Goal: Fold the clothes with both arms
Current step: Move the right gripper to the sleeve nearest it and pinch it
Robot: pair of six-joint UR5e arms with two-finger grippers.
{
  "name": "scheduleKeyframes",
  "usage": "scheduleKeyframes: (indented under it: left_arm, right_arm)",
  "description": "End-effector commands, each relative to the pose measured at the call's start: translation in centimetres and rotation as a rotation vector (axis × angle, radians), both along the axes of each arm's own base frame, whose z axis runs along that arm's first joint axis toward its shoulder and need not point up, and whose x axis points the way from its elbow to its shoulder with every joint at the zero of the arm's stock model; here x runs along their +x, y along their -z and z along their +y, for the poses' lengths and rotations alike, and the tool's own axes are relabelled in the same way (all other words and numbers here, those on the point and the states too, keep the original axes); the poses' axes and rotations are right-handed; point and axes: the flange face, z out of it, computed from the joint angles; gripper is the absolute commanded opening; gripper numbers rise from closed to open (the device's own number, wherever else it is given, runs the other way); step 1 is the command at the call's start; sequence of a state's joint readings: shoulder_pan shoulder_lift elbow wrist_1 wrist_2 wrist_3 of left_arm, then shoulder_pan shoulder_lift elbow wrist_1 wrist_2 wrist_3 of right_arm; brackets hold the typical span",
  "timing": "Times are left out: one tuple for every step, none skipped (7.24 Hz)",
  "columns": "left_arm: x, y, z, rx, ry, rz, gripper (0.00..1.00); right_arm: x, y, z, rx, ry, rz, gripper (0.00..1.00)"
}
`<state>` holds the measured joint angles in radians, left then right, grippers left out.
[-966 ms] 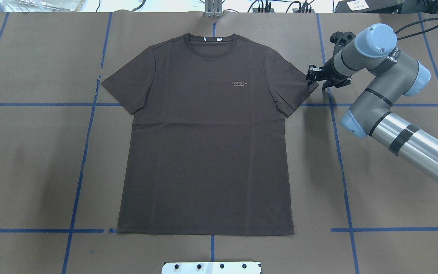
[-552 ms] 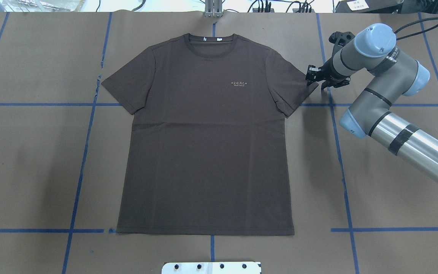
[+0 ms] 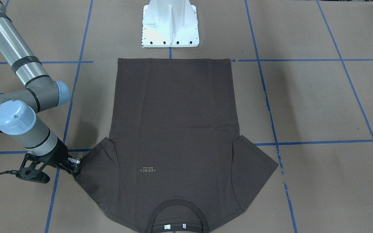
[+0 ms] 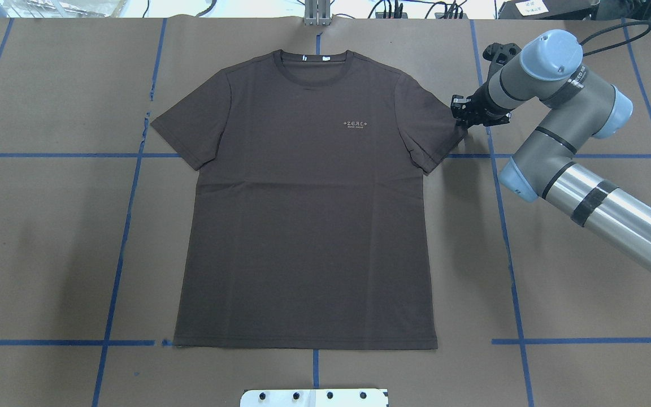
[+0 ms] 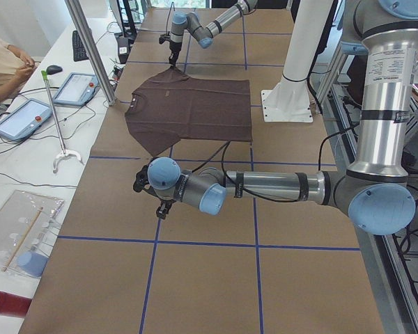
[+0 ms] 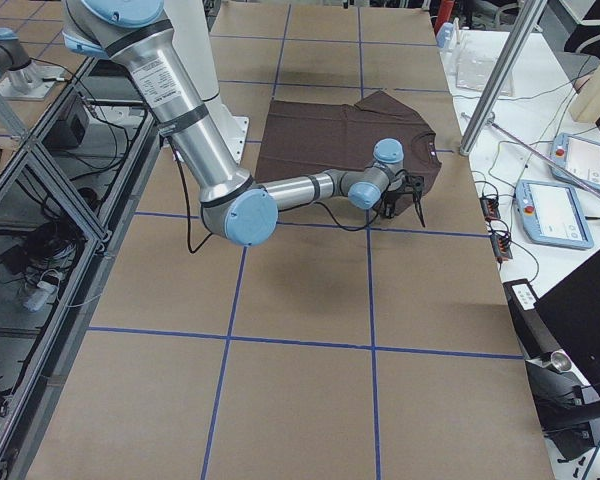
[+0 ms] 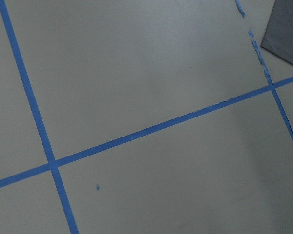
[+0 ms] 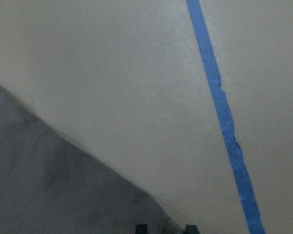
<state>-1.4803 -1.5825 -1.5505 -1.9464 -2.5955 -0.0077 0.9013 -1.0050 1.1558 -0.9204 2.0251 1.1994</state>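
Note:
The dark brown T-shirt (image 4: 308,209) lies flat and face up on the table, collar at the far edge, and also shows in the front view (image 3: 173,129). My right gripper (image 4: 462,115) is low at the outer corner of the shirt's right-hand sleeve (image 4: 435,133). In the right wrist view the sleeve's corner (image 8: 63,190) reaches in between the two fingertips (image 8: 141,227), which stand a little apart. My left gripper (image 5: 160,203) hovers over bare table well to the left of the shirt. I cannot tell whether it is open or shut.
Brown paper with blue tape lines (image 4: 506,226) covers the table. The white pedestal base (image 3: 170,24) stands at the shirt's hem side. Operators' tablets (image 5: 21,115) and cables lie on a side bench past the far edge.
My right gripper has moved slightly further from the robot and toward the shirt, onto the sleeve's corner, which now looks shorter. The shirt's body has not moved.

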Motion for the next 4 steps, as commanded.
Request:
scheduleKeyframes:
  left_arm:
    - [0.1, 0.1, 0.2, -0.004, -0.008, 0.020, 1.00]
    - [0.1, -0.1, 0.5, -0.009, -0.010, 0.025, 1.00]
    - [0.0, 0.7, 1.2, 0.005, -0.009, 0.027, 1.00]
    - [0.0, 1.9, 1.7, 0.025, -0.008, 0.029, 1.00]
  right_arm:
    - [-0.3, 1.9, -0.2, 0.013, 0.003, -0.024, 0.00]
    - [-1.4, 5.5, -0.8, -0.012, -0.028, -0.076, 0.00]
    - [-4.5, 8.8, 0.0, -0.035, -0.032, -0.118, 0.00]
    - [-6.4, 11.2, 0.3, -0.048, -0.041, -0.146, 0.00]
